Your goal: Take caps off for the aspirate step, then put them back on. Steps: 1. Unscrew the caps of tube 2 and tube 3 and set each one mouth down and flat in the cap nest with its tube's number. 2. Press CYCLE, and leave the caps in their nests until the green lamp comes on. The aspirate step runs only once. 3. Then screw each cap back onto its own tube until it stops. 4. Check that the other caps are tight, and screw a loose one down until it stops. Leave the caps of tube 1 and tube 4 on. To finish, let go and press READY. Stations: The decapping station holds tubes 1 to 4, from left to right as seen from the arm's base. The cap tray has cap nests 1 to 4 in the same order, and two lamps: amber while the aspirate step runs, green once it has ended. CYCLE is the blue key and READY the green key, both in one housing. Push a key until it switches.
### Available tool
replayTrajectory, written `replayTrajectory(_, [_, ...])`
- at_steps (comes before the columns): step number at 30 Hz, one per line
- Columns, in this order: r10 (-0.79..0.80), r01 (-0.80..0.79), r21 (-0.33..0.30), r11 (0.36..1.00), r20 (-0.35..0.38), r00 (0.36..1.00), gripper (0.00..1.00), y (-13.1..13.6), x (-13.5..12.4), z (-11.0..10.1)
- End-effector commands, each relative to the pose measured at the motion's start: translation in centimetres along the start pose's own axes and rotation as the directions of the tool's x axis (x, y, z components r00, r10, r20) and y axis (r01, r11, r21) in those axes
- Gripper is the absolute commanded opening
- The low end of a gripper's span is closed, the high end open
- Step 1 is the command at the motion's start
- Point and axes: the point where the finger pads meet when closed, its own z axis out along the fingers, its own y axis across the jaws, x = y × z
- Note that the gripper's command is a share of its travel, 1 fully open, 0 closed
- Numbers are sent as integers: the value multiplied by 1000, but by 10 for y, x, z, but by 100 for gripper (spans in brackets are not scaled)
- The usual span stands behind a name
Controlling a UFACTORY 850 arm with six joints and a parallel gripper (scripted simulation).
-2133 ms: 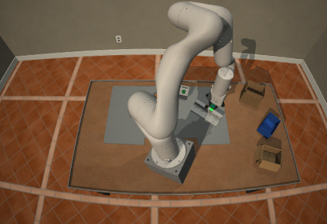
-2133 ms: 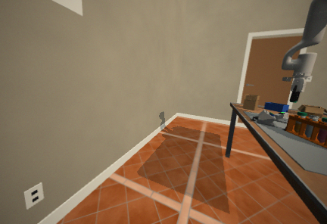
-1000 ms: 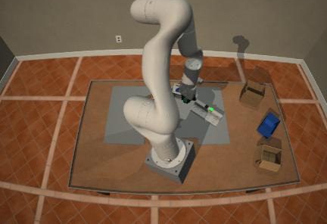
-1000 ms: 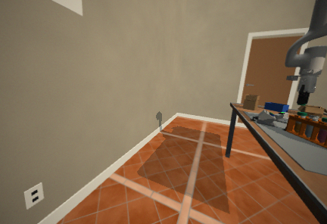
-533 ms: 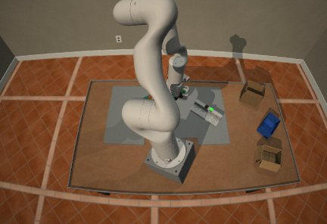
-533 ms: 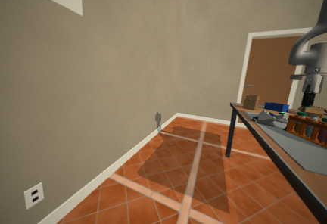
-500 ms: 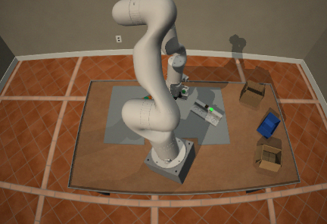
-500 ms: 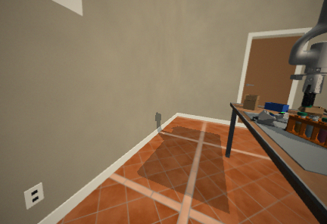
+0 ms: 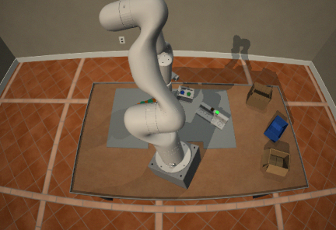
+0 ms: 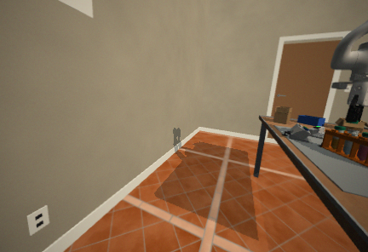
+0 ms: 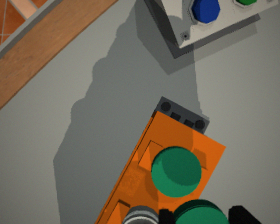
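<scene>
My gripper (image 11: 203, 216) (image 10: 354, 119) is shut on a green cap (image 11: 200, 212). It is over the orange decapping station (image 11: 131, 177) (image 10: 327, 138), and the arm hides it in the top view. Tube 4's green cap (image 11: 176, 171) (image 10: 340, 128) sits at the station's end. The bare grey rim of tube 3 (image 11: 141, 215) shows beside the held cap. Another green cap (image 10: 365, 134) is at the right edge of the exterior view. The cap tray (image 9: 204, 115) shows no cap in its nests. Its green lamp (image 9: 217, 112) is lit; the amber lamp (image 9: 212, 109) is dark.
The key housing (image 9: 185, 99) holds the blue CYCLE key (image 9: 182, 92) (image 11: 205, 10) and green READY key (image 9: 189, 94) (image 11: 247, 1), between station and tray. Two cardboard boxes (image 9: 257, 98) (image 9: 278, 169) and a blue bin (image 9: 276, 129) stand at the table's right.
</scene>
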Motion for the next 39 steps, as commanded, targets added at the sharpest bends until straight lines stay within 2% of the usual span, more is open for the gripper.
replayTrajectory(1, [3,-3,-9,1000,6,1000,0,-22,-10,0])
replayTrajectory(3, [3,-3,-9,1000,6,1000,0,-35,-17,0])
replayTrajectory(16, [3,-3,-9,1000,6,1000,0,-35,-17,3])
replayTrajectory(24, [3,-3,-9,1000,6,1000,0,-35,-17,25])
replayTrajectory(39, [3,-3,-9,1000,6,1000,0,-35,-17,25])
